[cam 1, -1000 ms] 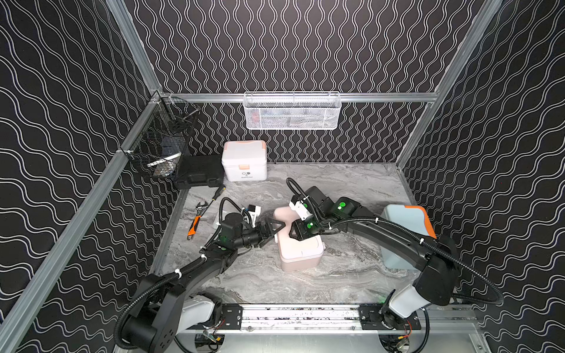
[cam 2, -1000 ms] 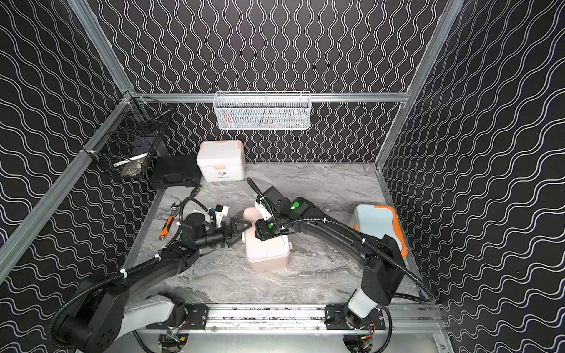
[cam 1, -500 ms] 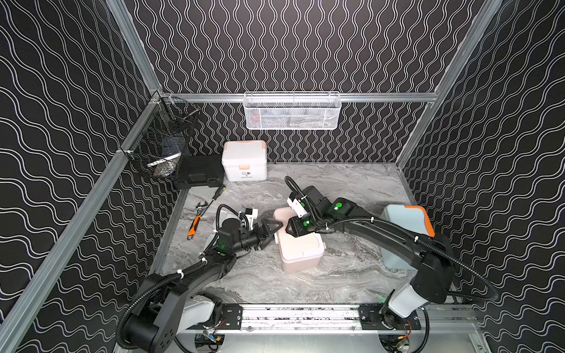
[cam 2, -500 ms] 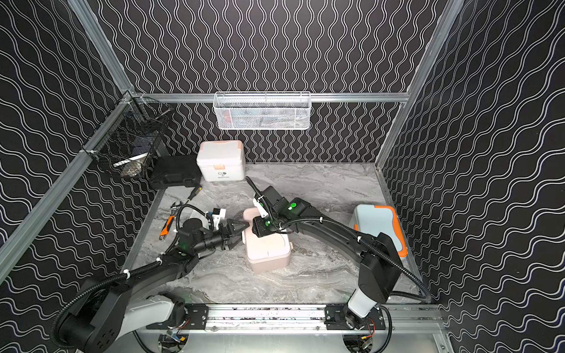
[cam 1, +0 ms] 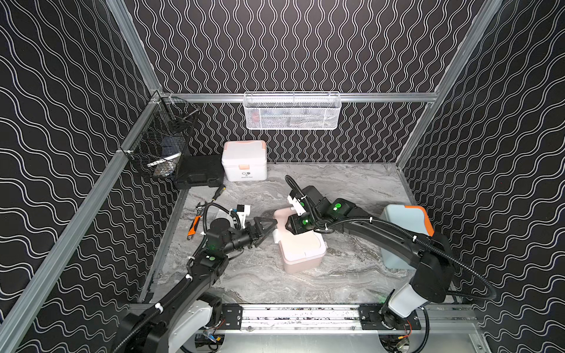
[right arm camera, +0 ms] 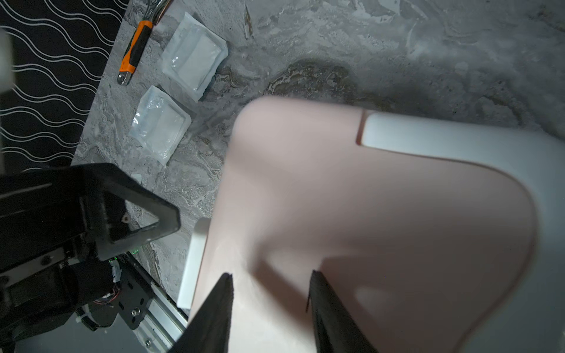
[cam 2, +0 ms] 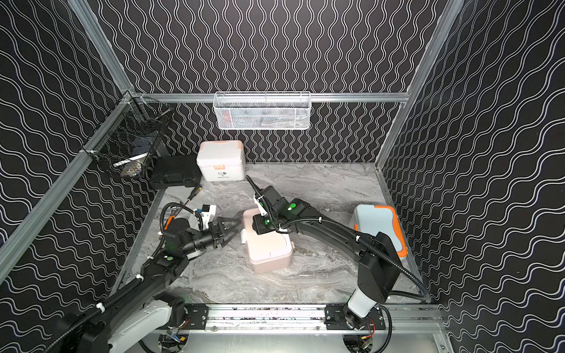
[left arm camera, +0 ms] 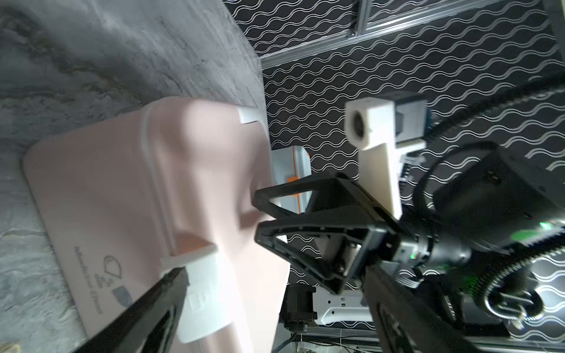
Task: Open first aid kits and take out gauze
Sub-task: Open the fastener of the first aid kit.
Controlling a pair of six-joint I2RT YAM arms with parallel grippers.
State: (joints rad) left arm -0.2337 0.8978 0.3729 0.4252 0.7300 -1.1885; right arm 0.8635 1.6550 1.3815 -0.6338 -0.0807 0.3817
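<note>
The pink first aid kit (cam 1: pixel 301 250) (cam 2: pixel 269 250) stands mid-table with its lid down. My left gripper (cam 1: pixel 270 230) (cam 2: pixel 235 230) (left arm camera: pixel 275 275) is open at the kit's left face, and one finger (left arm camera: pixel 168 290) is just clear of the white latch (left arm camera: pixel 198 290). My right gripper (cam 1: pixel 289 227) (cam 2: pixel 255 224) (right arm camera: pixel 270 281) points down on the lid, its fingers apart with only pink lid between them. The white kit (cam 1: pixel 244 160) stands at the back and the light blue kit (cam 1: pixel 403 226) at the right. Two gauze packets (right arm camera: pixel 194 55) (right arm camera: pixel 159 125) lie on the table left of the pink kit.
A black hard case (cam 1: pixel 198 172) sits left of the white kit. An orange-handled wrench (cam 1: pixel 193 224) and a screwdriver (cam 1: pixel 218 192) lie near the left wall. A white wire basket (cam 1: pixel 292 111) hangs on the back wall, a black one (cam 1: pixel 162 143) on the left wall.
My left gripper drew back a little. My right gripper shifted slightly left over the lid. The pink kit has not moved.
</note>
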